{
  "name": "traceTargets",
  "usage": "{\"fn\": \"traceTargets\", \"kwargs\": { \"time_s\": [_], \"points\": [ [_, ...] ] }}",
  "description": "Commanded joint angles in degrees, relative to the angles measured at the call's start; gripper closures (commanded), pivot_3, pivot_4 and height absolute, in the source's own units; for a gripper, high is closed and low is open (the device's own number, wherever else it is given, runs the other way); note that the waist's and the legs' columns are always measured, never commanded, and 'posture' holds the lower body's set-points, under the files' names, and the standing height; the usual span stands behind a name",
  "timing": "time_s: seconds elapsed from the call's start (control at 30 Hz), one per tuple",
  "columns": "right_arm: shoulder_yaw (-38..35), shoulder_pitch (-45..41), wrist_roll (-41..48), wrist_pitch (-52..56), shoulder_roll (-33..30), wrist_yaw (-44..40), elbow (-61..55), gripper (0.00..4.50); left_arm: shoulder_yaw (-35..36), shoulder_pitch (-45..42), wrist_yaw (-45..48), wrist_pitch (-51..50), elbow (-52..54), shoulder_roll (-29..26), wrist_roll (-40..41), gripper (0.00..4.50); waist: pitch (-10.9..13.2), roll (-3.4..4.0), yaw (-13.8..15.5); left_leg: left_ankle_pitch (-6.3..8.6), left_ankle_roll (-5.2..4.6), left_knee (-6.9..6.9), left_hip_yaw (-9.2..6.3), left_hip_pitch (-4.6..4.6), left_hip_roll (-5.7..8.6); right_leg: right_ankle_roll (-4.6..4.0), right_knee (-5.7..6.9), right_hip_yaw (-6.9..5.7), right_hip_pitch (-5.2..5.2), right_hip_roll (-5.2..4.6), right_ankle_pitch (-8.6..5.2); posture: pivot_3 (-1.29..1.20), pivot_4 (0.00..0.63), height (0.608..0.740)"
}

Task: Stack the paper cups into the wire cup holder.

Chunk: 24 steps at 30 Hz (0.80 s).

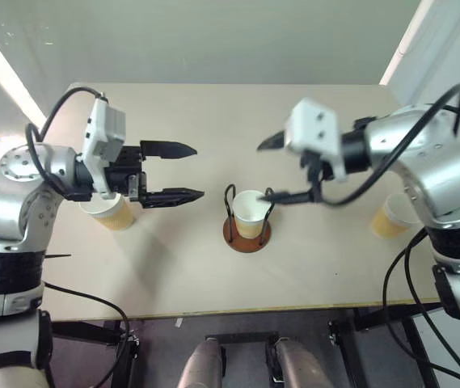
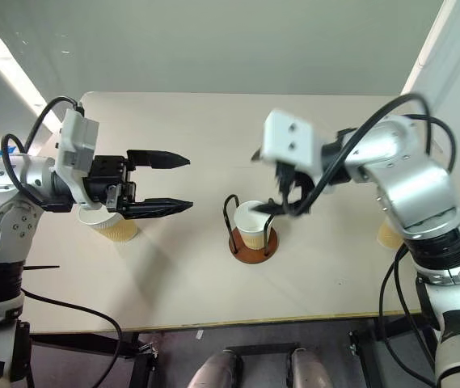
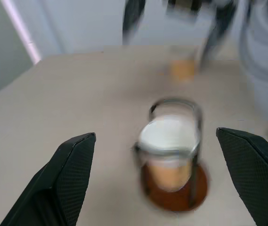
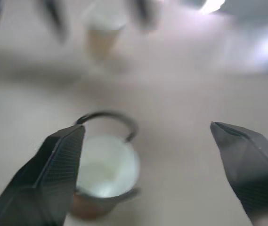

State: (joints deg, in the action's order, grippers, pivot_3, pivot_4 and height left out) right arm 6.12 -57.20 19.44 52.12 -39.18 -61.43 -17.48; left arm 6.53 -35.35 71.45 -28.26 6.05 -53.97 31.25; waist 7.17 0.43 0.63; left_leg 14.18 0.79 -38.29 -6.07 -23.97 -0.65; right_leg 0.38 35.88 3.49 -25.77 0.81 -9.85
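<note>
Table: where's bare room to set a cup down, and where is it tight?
Free: the far half of the table, behind both grippers, and the front strip between the holder and the near edge. Crowded: the middle, where the open left gripper and open right gripper flank the cup in the holder. Loose cups stand on the left and right sides.

Bright, even overhead light; soft shadows; both wrist views motion-blurred.

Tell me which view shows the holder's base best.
The left eye view: the base sits sharp and clear of both arms, its disc showing around the cup. The right eye view shows it equally whole. The left wrist view shows it blurred; the right wrist view catches just a sliver under the cup.
</note>
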Motion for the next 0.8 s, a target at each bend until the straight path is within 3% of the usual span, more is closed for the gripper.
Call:
{"fn": "traceTargets", "kwargs": {
  "time_s": [0.03, 0.13, 0.37, 0.6, 0.8],
  "points": [
    [-11.4, 0.1, 7.1, 8.7, 1.6, 5.6, -1.5, 0.05, 0.8, 1.4, -0.3, 3.1, 4.6, -3.8, -3.6, 0.0, 0.0, 0.0, 0.0, -0.03, 0.01, 0.01, 0.02, 0.0, 0.0, -0.03, 0.0, 0.0, -0.01, 0.01, -0.03, 0.0, 0.15, 0.74],
    [-19.7, 1.0, 13.8, 16.0, 3.5, 9.3, -2.3, 0.05, 0.9, 2.6, 0.2, 3.2, 6.9, -7.8, -5.8, 0.0, 0.0, -0.01, 0.0, -0.05, 0.04, 0.05, 0.02, 0.0, -0.04, -0.12, 0.0, 0.0, -0.04, 0.06, -0.1, 0.0, 0.15, 0.74],
    [-25.3, 4.5, 25.8, 21.7, 4.5, 11.5, -5.6, 0.05, -2.5, 10.0, -1.5, 5.6, 9.1, -16.8, -17.1, 0.0, 0.0, 0.0, -0.3, -0.05, 0.04, 0.2, 0.03, 0.03, -0.07, -0.26, 0.06, 0.04, -0.14, 0.11, -0.19, 0.0, 0.15, 0.74],
    [-24.4, 7.4, 32.9, 21.7, 1.2, 11.2, -7.1, 0.05, -1.9, 14.0, -3.8, 4.7, 10.1, -20.8, -23.2, 0.0, 0.0, 0.0, -0.3, -0.01, 0.03, 0.21, 0.03, -0.01, -0.08, -0.33, 0.07, 0.05, -0.18, 0.12, -0.22, 0.0, 0.15, 0.74],
    [-19.1, 12.7, 32.6, 15.7, -6.6, 4.7, -9.6, 0.05, -2.1, 15.3, -5.1, 5.1, 8.3, -22.2, -26.9, 0.0, 0.0, -0.02, -0.3, 0.06, 0.14, 0.21, 0.03, -0.01, -0.07, -0.43, 0.1, 0.05, -0.2, 0.1, -0.22, 0.0, 0.15, 0.74]
  ]
}}
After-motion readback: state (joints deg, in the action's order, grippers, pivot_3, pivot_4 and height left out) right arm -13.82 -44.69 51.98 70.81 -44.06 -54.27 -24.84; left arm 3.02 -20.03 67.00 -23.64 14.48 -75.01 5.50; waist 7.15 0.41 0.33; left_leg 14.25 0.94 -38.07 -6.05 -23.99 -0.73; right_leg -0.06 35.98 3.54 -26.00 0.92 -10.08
